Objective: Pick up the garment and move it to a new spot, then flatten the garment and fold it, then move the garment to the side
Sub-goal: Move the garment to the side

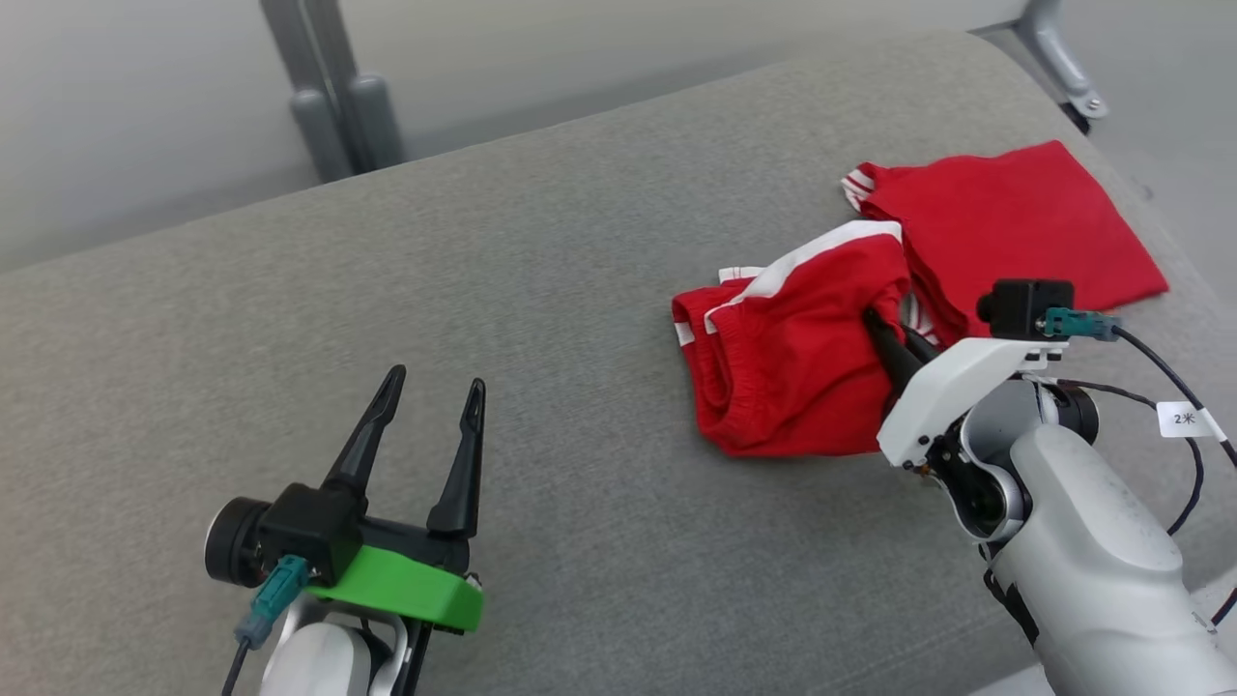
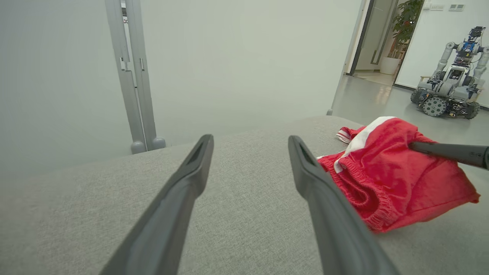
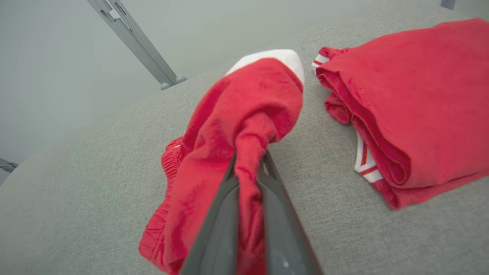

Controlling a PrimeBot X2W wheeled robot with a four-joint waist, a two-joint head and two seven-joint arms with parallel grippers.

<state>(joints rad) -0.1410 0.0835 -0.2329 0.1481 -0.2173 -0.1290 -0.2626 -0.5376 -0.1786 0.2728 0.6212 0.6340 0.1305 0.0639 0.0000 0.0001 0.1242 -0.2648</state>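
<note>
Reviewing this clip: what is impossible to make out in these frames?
- Head view: right gripper tips, buried in the red shorts.
- Right wrist view: folded red garment, cut off by the right edge; its type is unclear.
- Left wrist view: wheeled robot in the background, too small for detail.

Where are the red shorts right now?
In the head view, the red shorts lie bunched right of centre on the grey cushion, pinched in the right gripper, just left of the folded red garment.
</note>
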